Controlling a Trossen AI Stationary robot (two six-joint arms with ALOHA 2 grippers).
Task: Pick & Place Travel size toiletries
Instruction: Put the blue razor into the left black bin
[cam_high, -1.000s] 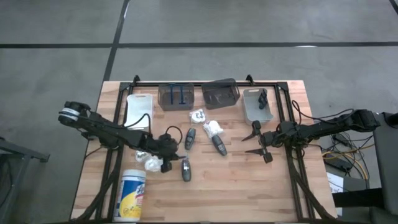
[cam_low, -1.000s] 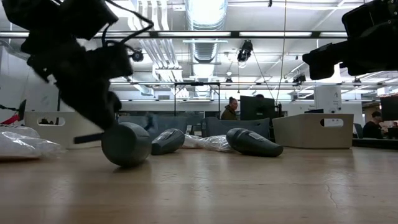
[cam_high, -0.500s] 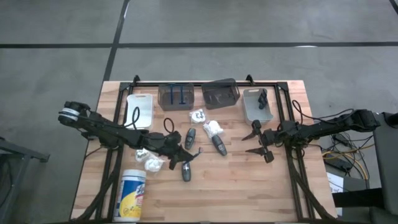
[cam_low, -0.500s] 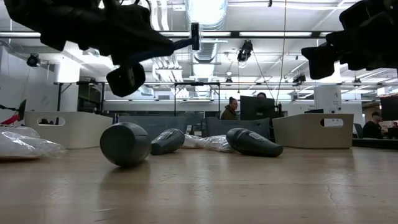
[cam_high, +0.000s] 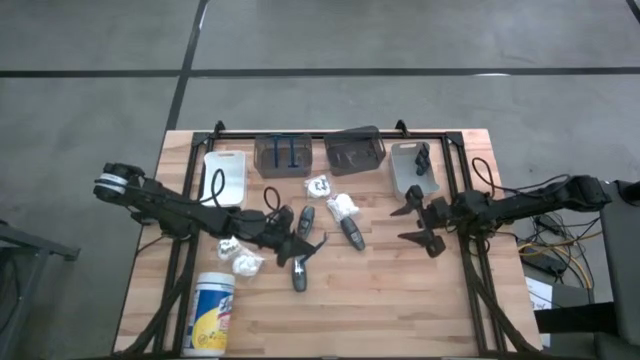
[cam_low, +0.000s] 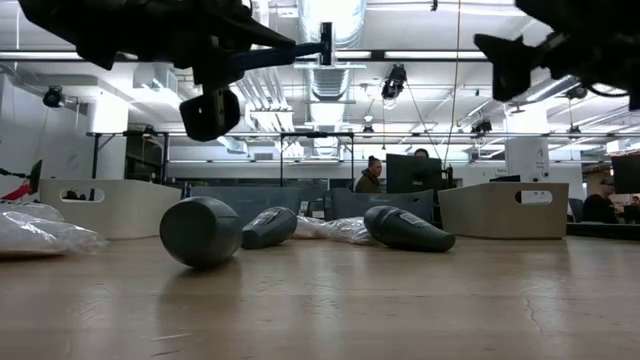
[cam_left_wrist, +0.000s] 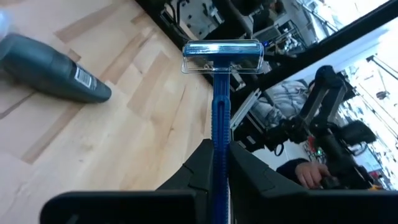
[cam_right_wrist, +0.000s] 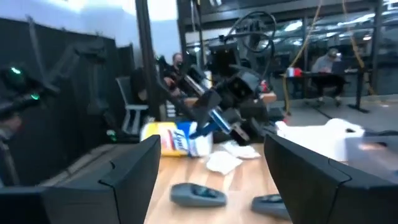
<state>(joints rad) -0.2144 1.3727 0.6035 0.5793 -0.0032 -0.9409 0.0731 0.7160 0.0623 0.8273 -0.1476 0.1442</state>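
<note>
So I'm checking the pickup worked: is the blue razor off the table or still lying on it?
Off the table: the left gripper is shut on the razor, held above the wood.

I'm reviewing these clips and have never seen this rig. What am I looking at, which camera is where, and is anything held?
Two dark robot arms work at a wooden table. One camera looks straight down, one sits at table height, and one rides on each wrist. The left gripper, above the table's middle, is shut on a blue disposable razor with a clear head. The right gripper hangs open and empty near the grey bin. On the table lie dark grey oblong tubes, small white packets and a white wipes canister with a blue-and-yellow label.
</note>
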